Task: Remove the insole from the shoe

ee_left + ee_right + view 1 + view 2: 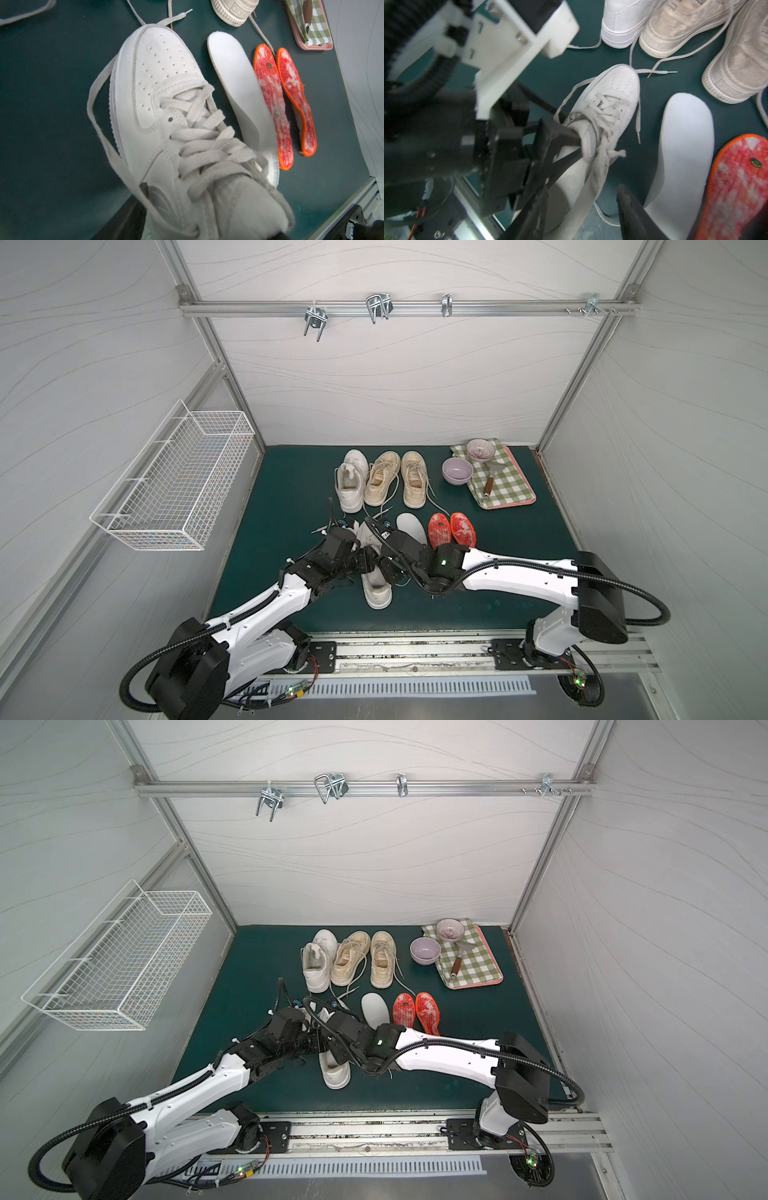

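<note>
left end effector (579,145) clamped; right end effector (583,188) spread

Green mat (291,489), shoes (380,479), insoles (411,526), bowl (457,471), tray (513,502)

The sneaker (158,87) in the left claw (571,145) looks like smooth white leather, its toe pricked with small holes. Its laces (203,133) are flat woven cloth and its tongue (239,199) is soft, slightly fuzzy fabric. Just beside the right claw (581,191), the white insole (232,83) is smooth and matt, foam-like. The orange insoles (272,99) past it are fluffy cloth with stitched edging. Beyond both claws, the beige shoes (380,479) look like rough canvas on a matt green mat (282,497).
</note>
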Action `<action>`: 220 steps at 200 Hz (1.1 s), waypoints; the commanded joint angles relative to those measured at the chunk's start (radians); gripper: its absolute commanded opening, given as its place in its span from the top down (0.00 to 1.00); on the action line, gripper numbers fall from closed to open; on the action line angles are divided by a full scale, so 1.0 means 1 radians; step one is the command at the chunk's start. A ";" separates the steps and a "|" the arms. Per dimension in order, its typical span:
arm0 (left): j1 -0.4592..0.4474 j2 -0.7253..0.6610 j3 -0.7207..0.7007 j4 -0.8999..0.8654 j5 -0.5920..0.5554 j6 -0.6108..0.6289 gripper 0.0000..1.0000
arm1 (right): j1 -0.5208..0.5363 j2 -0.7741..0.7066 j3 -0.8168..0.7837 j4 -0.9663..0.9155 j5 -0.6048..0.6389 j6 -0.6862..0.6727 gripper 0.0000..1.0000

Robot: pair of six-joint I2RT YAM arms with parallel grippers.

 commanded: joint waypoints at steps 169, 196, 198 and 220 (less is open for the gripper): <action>0.058 -0.003 0.028 0.098 0.008 0.032 0.47 | -0.073 0.226 0.090 0.013 -0.050 0.030 0.67; 0.058 0.002 0.020 0.098 0.002 0.030 0.49 | -0.083 0.260 0.098 -0.018 0.044 0.029 0.68; 0.058 0.003 0.019 0.099 0.001 0.031 0.50 | -0.085 0.264 0.099 -0.022 0.047 0.030 0.68; 0.058 0.006 0.018 0.094 -0.005 0.031 0.53 | -0.109 0.297 0.109 -0.072 0.100 0.064 0.68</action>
